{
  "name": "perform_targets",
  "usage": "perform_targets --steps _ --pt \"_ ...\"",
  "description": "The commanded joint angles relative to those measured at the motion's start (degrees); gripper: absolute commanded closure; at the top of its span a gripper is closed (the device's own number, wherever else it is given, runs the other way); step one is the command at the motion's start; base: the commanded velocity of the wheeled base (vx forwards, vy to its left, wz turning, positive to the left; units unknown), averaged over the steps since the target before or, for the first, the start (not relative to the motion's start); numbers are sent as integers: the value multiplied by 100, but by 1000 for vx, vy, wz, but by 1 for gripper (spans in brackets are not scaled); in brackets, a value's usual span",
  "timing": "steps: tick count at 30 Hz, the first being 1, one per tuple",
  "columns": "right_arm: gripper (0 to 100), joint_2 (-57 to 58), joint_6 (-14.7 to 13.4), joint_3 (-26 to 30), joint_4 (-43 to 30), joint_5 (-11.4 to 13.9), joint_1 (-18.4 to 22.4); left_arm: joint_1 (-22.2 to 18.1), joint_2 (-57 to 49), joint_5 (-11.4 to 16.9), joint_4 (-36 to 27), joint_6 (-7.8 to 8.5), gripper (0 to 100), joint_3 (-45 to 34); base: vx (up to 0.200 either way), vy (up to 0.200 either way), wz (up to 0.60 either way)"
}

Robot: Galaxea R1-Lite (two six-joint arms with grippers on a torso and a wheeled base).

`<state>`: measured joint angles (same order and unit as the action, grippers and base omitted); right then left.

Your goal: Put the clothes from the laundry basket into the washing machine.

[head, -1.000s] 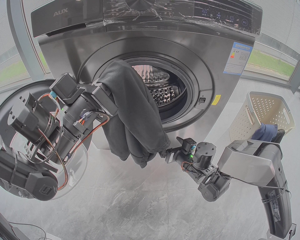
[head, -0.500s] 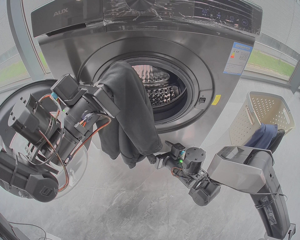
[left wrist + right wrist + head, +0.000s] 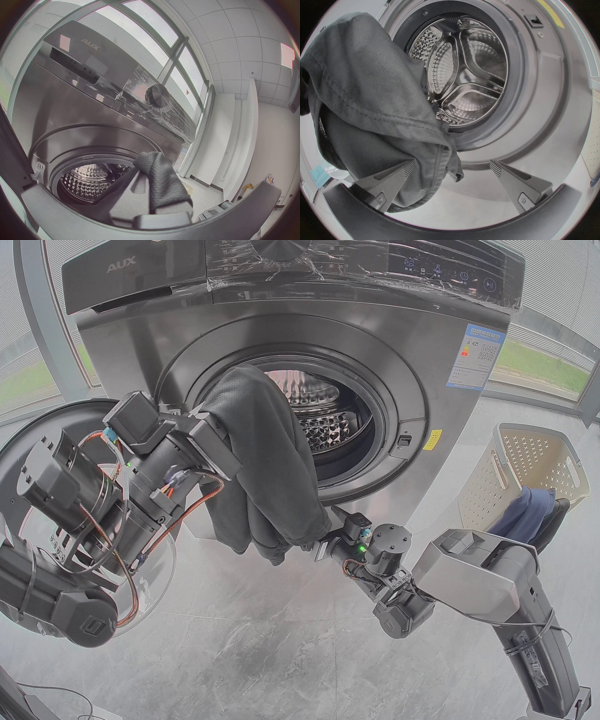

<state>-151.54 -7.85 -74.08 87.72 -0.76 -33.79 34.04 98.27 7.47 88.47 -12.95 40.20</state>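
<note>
Garment: we saw the dark grey garment (image 3: 269,452) hanging before the washing machine's drum (image 3: 325,421), its long axis running downward.
Left end effector (image 3: 153,200): clenched on the garment's top.
Right end effector (image 3: 451,165): released, fingers spread at the hanging tail.
Bearing: we judged that the drum lay just behind the cloth.

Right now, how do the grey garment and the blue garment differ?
The grey garment hangs before the washing machine's open mouth, clamped in the left tool; the blue garment lies in the laundry basket, ungripped. The grey garment shows long and draped; the blue garment shows as a small bunch. Neither is inside the drum.
</note>
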Motion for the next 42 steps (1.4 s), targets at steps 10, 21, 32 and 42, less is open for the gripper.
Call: perform_targets --steps 10,21,32,42 --pt "0 -561 -6 -1144 17 304 -128 15 26 0 4 -6 100 -57 0 0 0" --pt "100 -561 -6 -1275 69 260 -110 -20 43 -18 4 -6 100 -57 0 0 0" --pt "100 837 -6 562 87 120 391 -521 87 17 4 -15 100 -39 0 0 0" --pt "100 2647 -94 2205 87 93 602 -995 325 35 4 -15 100 -48 0 0 0"
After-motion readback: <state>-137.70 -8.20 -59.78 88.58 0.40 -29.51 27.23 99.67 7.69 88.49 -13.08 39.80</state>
